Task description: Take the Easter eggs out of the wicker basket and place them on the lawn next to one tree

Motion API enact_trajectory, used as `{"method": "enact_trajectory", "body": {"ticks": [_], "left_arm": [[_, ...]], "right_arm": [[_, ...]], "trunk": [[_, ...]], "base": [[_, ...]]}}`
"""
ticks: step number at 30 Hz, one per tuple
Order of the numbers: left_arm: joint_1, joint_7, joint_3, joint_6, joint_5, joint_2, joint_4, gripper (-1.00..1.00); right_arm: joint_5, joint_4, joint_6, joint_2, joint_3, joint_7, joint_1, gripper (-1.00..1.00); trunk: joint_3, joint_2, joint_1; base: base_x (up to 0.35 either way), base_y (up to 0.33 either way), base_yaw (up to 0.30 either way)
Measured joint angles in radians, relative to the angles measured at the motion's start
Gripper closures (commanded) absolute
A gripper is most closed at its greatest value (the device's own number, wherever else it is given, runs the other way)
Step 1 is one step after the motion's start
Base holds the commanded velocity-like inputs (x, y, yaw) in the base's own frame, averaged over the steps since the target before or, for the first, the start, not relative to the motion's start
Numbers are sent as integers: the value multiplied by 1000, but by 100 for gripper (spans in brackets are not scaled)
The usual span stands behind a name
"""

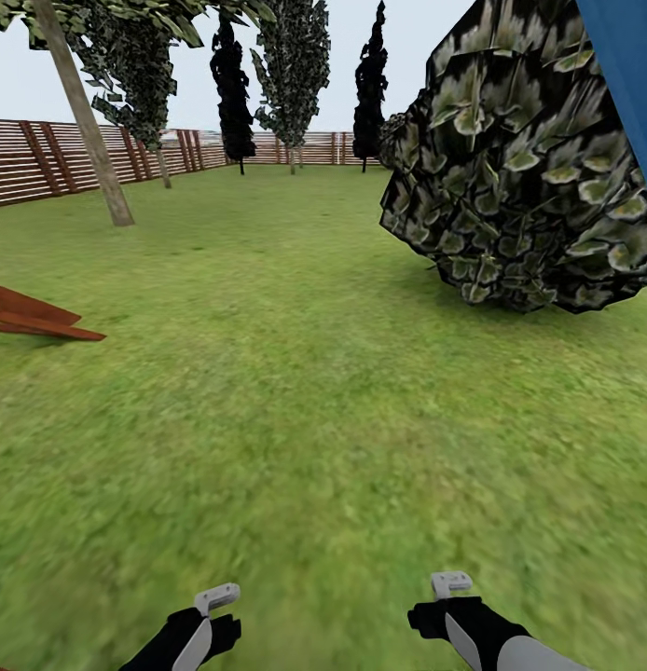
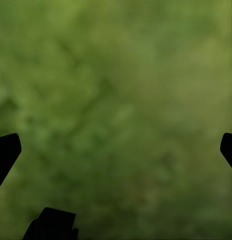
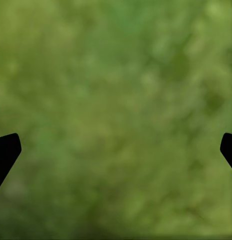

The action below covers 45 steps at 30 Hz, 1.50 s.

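The Easter eggs and the wicker basket are out of view. Mottled green lawn (image 1: 295,373) stretches ahead of me. A tree (image 1: 86,121) with a bare, leaning grey-brown trunk stands at the far left near the fence. My left gripper (image 1: 216,596) and my right gripper (image 1: 451,584) hang low over the grass at the near edge of the head view. In the left wrist view the left gripper (image 2: 116,150) is open, its dark fingertips (image 2: 5,150) far apart with only grass between them. The right gripper (image 3: 116,150) is open the same way over blurred grass.
A big leafy bush (image 1: 519,168) bulks at the right, with a blue edge in front of it. A slatted brown fence (image 1: 44,158) runs along the back. Dark cypresses (image 1: 233,84) stand by it. Red-brown planks (image 1: 30,317) jut in from the left.
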<state>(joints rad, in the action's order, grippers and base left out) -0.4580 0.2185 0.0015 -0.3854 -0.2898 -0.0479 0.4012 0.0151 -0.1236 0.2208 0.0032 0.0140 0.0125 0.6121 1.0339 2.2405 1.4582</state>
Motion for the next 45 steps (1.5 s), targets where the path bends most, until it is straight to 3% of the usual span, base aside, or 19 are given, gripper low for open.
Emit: {"method": "enact_trajectory", "body": {"ticks": [10,35,45], "left_arm": [[0,0,0,0,0,1,0,-100],[1,-1,0,0,0,-1,-1,-100],[1,-1,0,0,0,2,-1,-100]], "right_arm": [[0,0,0,0,0,-1,0,-100],[6,0,0,0,1,-1,-2,-100],[6,0,-1,0,1,-1,-2,-100]], "trunk": [[0,0,0],[0,0,0],[0,0,-1]], "base": [[21,108,-182],[10,14,-5],[260,66,0]]}}
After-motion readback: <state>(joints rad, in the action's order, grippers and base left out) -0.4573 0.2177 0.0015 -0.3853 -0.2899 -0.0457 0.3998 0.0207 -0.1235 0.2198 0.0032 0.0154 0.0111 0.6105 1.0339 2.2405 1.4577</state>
